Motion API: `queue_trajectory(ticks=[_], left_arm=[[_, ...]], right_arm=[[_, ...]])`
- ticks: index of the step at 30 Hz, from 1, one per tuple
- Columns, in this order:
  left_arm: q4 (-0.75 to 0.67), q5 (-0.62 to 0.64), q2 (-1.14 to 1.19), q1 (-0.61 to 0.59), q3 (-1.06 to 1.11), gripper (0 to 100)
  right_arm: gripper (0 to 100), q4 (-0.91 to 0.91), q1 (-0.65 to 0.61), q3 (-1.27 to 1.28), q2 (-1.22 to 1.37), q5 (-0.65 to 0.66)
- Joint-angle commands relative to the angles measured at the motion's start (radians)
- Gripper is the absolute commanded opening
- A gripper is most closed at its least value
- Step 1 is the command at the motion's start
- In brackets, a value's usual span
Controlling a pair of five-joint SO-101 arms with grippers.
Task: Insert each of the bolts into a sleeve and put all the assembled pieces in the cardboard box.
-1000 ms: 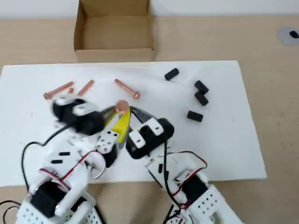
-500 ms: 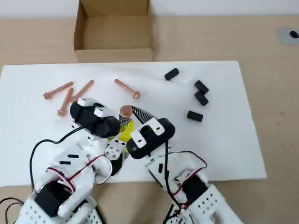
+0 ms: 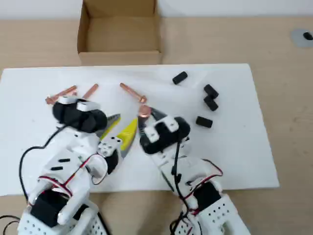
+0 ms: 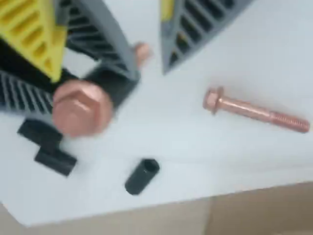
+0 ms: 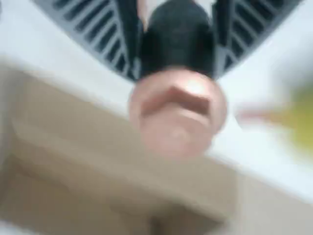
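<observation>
My right gripper (image 3: pixel 145 115) is shut on a black sleeve (image 5: pixel 179 34) with a copper bolt (image 3: pixel 144 111) in it, head up, held above the white mat (image 3: pixel 234 152). Its ribbed fingers (image 5: pixel 93 29) clamp the sleeve on both sides, and the bolt head (image 5: pixel 178 112) sticks out in front. My left gripper (image 3: pixel 119 128), yellow and grey, stands open just left of that piece with nothing between its fingers. Four loose bolts (image 3: pixel 133 92) (image 3: pixel 90 91) (image 3: pixel 61 94) lie on the mat's far left half. The cardboard box (image 3: pixel 120 54) stands beyond the mat.
Several loose black sleeves lie on the mat's right side: one (image 3: pixel 180 77) near the far edge, a pair (image 3: pixel 211 97), and one (image 3: pixel 204 122) closest to the right arm. The box stands open on the wooden table (image 3: pixel 283 98).
My left arm has swung back to the left, away from the bolt head, and its gripper now stands open. The right gripper has shifted slightly right and farther away with the sleeved bolt.
</observation>
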Motion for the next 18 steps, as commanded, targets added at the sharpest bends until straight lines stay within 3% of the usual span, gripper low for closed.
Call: queue_trajectory(ticks=[1, 7, 10, 15, 18], left_arm=[[0.040, 0.064, 0.004, -0.063, -0.109, 15], [0.041, 0.112, 0.022, -0.267, -0.141, 15], [0.038, 0.106, 0.117, -0.362, -0.124, 8], [-0.103, 0.110, 0.390, -0.517, -0.098, 3], [-0.146, 0.104, 0.507, -0.549, -0.098, 3]], right_arm=[[0.9, 0.058, 0.117, -0.004, -0.013, -0.003], [0.9, 0.064, 0.171, -0.102, -0.010, -0.002], [0.9, 0.064, 0.171, -0.160, 0.030, 0.034], [0.9, 0.063, 0.176, -0.351, 0.254, 0.060], [0.9, 0.057, 0.176, -0.516, 0.469, 0.055]])
